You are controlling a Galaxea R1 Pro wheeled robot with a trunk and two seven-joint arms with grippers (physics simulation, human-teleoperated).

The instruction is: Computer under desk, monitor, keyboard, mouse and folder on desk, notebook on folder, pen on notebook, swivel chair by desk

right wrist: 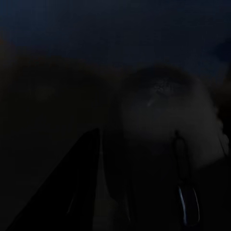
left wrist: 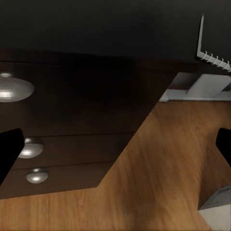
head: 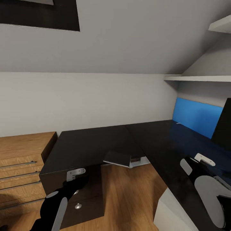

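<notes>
The notebook (head: pixel 117 158), thin with a dark cover, lies on the front edge of the desk, right of the black drawer unit (head: pixel 86 144). Its spiral edge (left wrist: pixel 211 54) shows in the left wrist view. My left gripper (head: pixel 75 175) hangs open in front of the unit's drawers (left wrist: pixel 115 149), left of and below the notebook, with nothing between its fingers. The desk's black top runs along the right with the blue panel (head: pixel 195 117) behind it. The monitor's black edge (head: pixel 224 125) stands at far right. My right gripper (head: pixel 199 159) hovers low over the desk; its wrist view is nearly black.
A light-wood chest of drawers (head: pixel 22 160) stands at the left against the white wall. Round silver knobs (left wrist: pixel 13 89) stick out of the black unit. A white desk foot (head: pixel 141 162) rests on the wood floor (head: pixel 128 199). White shelves (head: pixel 199 78) hang above the desk.
</notes>
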